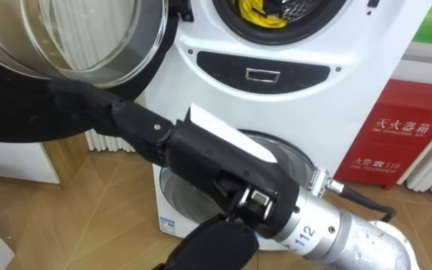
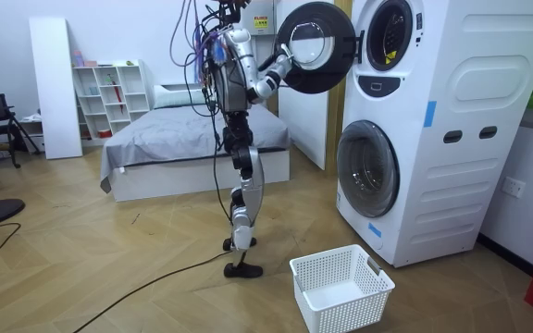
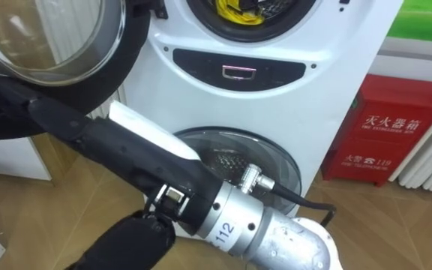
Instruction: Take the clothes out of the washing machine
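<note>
A yellow garment (image 1: 265,13) lies inside the drum of the upper washing machine (image 2: 389,35); I also see the garment (image 3: 238,11) in the right eye view. The machine's round glass door (image 1: 73,45) stands swung open to my left. My right hand (image 1: 201,154) reaches up from the lower right, its fingers straight and lying against the door's black rim (image 1: 21,112). It holds nothing. In the room view I stand upright before the stacked machines with that hand (image 2: 280,67) on the open door (image 2: 315,46).
The lower washing machine's door (image 1: 276,157) is closed below the hand. A red cabinet (image 1: 400,135) stands to the right of the machines. A white laundry basket (image 2: 340,287) sits on the floor near my feet. A bed (image 2: 183,139) is behind me.
</note>
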You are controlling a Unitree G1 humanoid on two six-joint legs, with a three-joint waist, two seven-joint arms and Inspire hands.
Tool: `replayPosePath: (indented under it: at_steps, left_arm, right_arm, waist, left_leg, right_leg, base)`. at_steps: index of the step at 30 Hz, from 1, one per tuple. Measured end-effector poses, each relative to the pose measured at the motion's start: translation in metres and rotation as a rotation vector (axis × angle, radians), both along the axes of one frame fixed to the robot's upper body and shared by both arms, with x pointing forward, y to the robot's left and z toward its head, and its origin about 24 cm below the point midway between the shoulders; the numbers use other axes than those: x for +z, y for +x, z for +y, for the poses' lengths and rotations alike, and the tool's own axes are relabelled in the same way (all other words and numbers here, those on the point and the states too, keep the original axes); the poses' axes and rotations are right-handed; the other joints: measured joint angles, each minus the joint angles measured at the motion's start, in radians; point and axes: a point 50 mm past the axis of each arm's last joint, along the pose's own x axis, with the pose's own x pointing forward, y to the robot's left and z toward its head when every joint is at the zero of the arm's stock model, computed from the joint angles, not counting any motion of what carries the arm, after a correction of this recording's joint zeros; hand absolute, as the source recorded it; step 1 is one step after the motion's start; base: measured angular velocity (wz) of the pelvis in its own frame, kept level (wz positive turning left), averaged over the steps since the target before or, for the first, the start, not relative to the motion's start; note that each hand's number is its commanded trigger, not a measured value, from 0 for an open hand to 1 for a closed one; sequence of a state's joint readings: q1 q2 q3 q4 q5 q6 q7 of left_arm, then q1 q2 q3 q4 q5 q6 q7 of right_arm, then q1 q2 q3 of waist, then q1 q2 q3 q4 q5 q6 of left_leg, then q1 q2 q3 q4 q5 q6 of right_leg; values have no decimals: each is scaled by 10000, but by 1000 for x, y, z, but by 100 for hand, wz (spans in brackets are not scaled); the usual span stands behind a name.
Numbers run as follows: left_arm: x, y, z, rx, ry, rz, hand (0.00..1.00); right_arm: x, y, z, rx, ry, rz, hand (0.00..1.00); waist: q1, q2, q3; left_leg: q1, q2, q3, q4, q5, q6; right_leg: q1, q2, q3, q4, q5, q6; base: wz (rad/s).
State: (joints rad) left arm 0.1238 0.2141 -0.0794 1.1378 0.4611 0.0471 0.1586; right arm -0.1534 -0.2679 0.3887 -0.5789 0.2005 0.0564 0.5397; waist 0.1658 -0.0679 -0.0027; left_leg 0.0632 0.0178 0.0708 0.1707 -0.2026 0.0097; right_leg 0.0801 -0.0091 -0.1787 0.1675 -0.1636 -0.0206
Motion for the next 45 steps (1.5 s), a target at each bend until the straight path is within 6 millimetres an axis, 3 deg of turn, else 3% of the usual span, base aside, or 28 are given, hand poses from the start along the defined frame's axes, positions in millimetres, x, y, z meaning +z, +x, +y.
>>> replayPosePath:
  at_steps: [2, 4, 8, 11, 16, 19, 22, 26, 28, 31, 38, 45]
  left_arm:
    - [0, -1, 1, 75, 49, 79, 0]
    - [0, -3, 3, 160, 115, 165, 0]
    - [1, -4, 8, 633, 192, 85, 0]
    - [2, -6, 12, 904, 372, 181, 0]
    - [2, -13, 15, 1221, 506, 333, 0]
    - [2, -20, 14, 1365, 641, 422, 0]
    - [1, -25, 14, 1421, 741, 562, 0]
    - [2, -23, 14, 1523, 881, 551, 0]
    - [1, -20, 13, 1550, 913, 581, 0]
    - [1, -18, 12, 1568, 929, 565, 0]
    - [-1, -17, 3, 1615, 779, 641, 0]
    - [-1, -17, 2, 1622, 880, 547, 0]
  right_arm:
    - [-14, 0, -9, -326, -993, 273, 0]
    - [-24, 4, -19, -810, -1881, 354, 0]
    - [-42, 15, -43, -2619, -3534, 557, 0]
    - [-37, 24, -61, -3926, -3841, 220, 0]
    - [-17, 40, -90, -6468, -3300, -669, 0]
    - [-8, 43, -98, -7496, -2624, -1030, 0]
    - [-3, 46, -99, -8063, -2015, -1246, 0]
    - [3, 49, -96, -8420, -881, -1173, 0]
    - [2, 54, -97, -8705, -419, -926, 0]
    - [-4, 61, -97, -8859, 166, -271, 0]
    - [-13, 77, -83, -8443, 767, 851, 0]
    - [-10, 79, -76, -8353, 1967, 1525, 0]
  waist:
    - [-96, -100, -73]
    - [-189, -200, -86]
    - [-314, -394, 49]
    - [-522, -482, 71]
    - [-572, -478, 76]
    - [-646, -439, 85]
    - [-737, -329, 89]
    - [-588, -62, 137]
    - [-519, 72, 72]
    - [-490, 186, 57]
    - [-383, 102, 38]
    - [-166, 25, 32]
  left_leg:
    - [14, -13, -39, -2, 4, 5]
    - [25, -25, -52, 14, 11, 13]
    - [158, -74, -32, -34, 19, 38]
    - [112, -117, -80, -25, 6, 58]
    - [94, -121, -72, 16, 9, 61]
    - [96, -102, -117, 35, 9, 60]
    - [97, -104, -181, 26, 9, 60]
    - [118, -101, -180, -11, 9, 60]
    - [125, -105, -190, -24, 9, 60]
    - [157, -98, -198, -21, 10, 59]
    - [160, -101, -190, -10, 13, 54]
    - [164, -118, -314, 10, 12, 55]
  right_leg:
    - [39, -15, -31, -1, 0, 0]
    - [72, -28, -37, -3, -1, 1]
    - [217, -56, -16, -11, -12, 21]
    - [181, -89, -13, -6, -33, 56]
    - [163, -86, 4, -10, -33, 57]
    - [168, -71, -17, -9, -33, 57]
    - [196, -66, -8, -5, -33, 56]
    - [196, -66, -9, 0, -33, 57]
    - [214, -74, -31, -1, -34, 57]
    - [258, -78, -56, -1, -46, 77]
    - [257, -83, -121, -2, -64, 107]
    - [321, -89, -200, -3, -64, 107]
  base:
    - [7]
    - [4]
    - [0]
    - [0]
    - [-1]
    - [1]
    - [11]
    - [0]
    - [2]
    - [1]
    - [0]
    - [5]
